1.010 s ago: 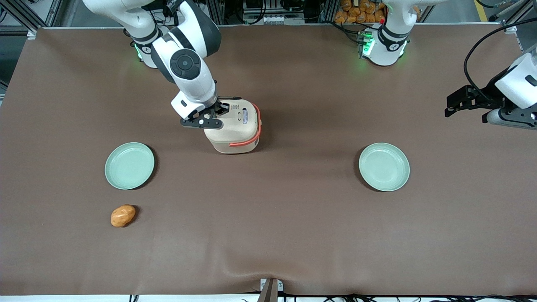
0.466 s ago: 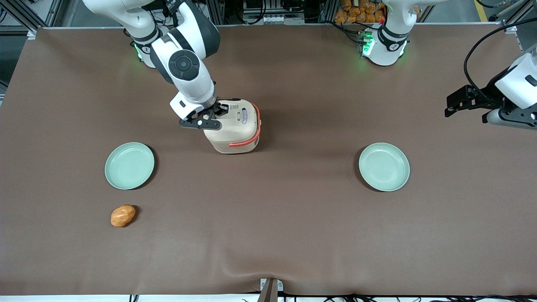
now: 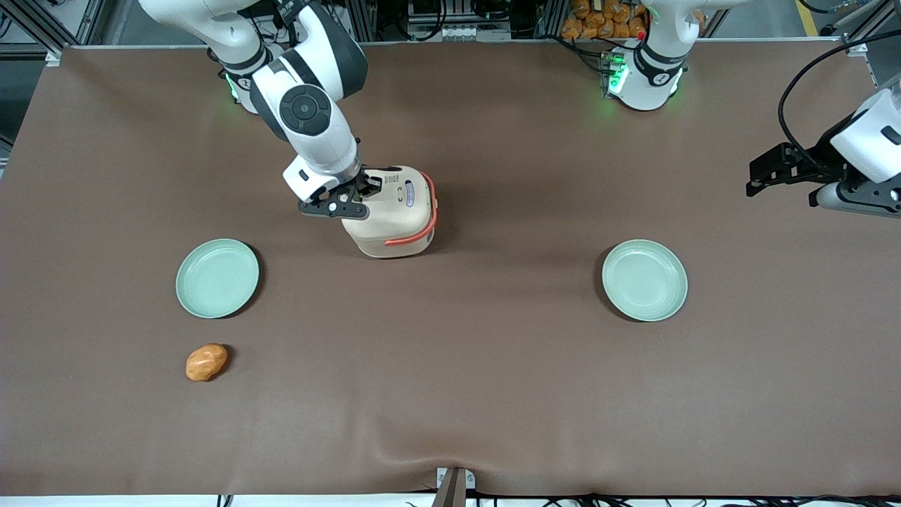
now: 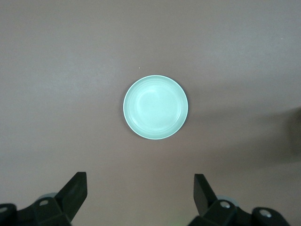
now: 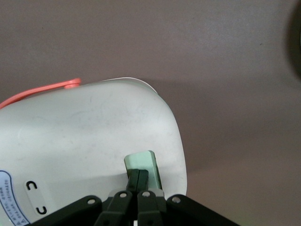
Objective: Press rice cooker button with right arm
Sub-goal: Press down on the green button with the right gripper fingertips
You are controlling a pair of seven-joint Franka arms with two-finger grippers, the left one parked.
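Tabletop: a brown sheet carries everything in the front view.

Bread roll: a small orange-brown lump, the nearest thing to the front camera, toward the working arm's end of the tabletop.

Plate by the roll: pale green and round, just farther from the front camera than the roll and apart from it.

Right arm: white with a dark grey elbow section and a round black joint cap; it reaches down from its base at the edge farthest from the front camera to the rice cooker.

Gripper: black, over the edge of the cooker's lid on the side toward the working arm's end. In the right wrist view the gripper has its jaws closed, the two fingertips pressed together with no gap, and their tips rest on the button.

Button: a small pale mint-green rounded rectangle set at the rim of the cream lid; the fingertips cover its nearer edge.

Rice cooker: cream-beige, rounded-square and upright near the middle of the tabletop, farther from the front camera than both plates. An orange-red handle bands around it, and a printed label shows on the lid.

Second plate: pale green, toward the parked arm's end and well apart from the cooker; the left wrist view shows it lying alone on the brown sheet.
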